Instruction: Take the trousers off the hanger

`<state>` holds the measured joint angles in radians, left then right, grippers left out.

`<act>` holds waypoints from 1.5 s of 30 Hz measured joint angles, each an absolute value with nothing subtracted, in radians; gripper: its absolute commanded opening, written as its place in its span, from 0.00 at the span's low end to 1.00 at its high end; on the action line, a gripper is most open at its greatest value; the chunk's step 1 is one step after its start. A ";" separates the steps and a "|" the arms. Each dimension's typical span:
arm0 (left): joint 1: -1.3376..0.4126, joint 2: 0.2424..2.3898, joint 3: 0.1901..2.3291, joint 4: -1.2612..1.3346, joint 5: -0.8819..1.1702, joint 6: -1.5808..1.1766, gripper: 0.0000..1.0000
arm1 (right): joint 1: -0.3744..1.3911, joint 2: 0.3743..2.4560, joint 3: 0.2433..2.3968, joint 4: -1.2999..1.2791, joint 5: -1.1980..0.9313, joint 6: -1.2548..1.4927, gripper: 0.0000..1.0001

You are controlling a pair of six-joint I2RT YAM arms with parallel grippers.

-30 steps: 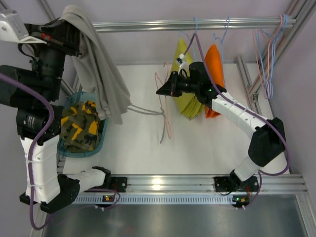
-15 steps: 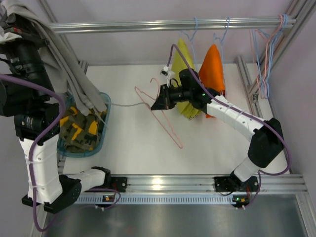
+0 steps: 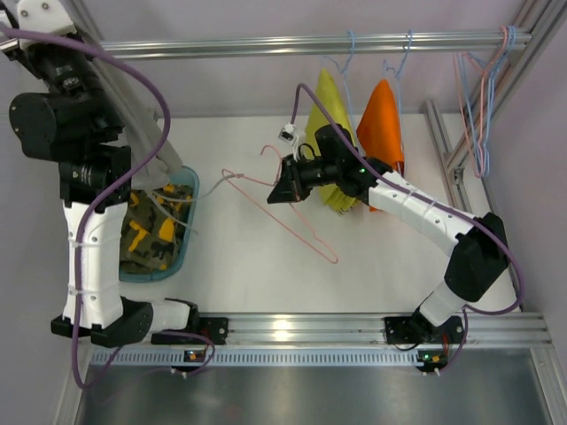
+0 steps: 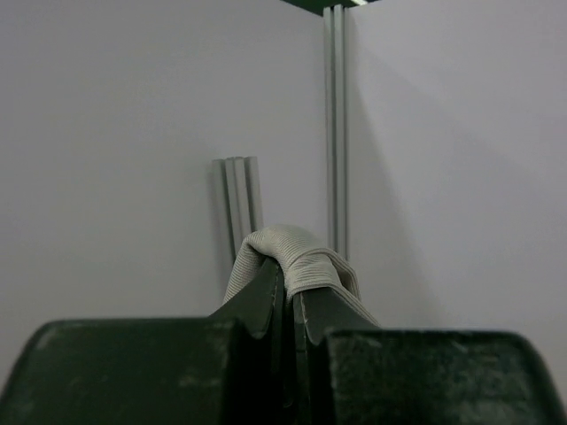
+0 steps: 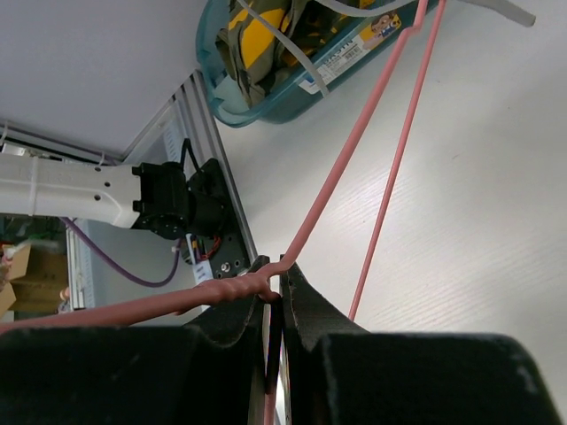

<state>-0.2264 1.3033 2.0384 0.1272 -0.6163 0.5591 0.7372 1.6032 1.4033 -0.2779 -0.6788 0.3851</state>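
The pale grey trousers point(image 3: 142, 119) hang in a long strip from my left gripper point(image 4: 288, 276), which is raised at the far left and shut on a fold of the cloth point(image 4: 297, 250). The lower end of the strip reaches the teal basket point(image 3: 188, 188). A thin drawstring point(image 3: 208, 188) runs from there to the left tip of the pink hanger point(image 3: 297, 221). My right gripper point(image 3: 283, 190) is shut on that hanger's twisted neck point(image 5: 232, 290) above the table's middle. The camouflage trousers point(image 3: 146, 235) lie in the basket.
A yellow garment point(image 3: 326, 106) and an orange one point(image 3: 381, 124) hang on blue hangers from the back rail point(image 3: 266, 44). Several empty hangers point(image 3: 478, 97) hang at the right end. Aluminium frame posts stand at both sides.
My left arm has swung the grey trousers to the left. My right gripper has moved left and nearer, and the bare hanger now slants over the table.
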 measured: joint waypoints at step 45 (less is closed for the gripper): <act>0.405 1.037 1.124 -0.161 -0.062 0.233 0.00 | 0.738 1.553 1.442 -0.414 -0.603 0.235 0.00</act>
<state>0.4049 1.0374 1.1236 -0.1608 -0.0624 0.2329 0.7376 1.5532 1.4422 -0.4145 -0.6033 0.2348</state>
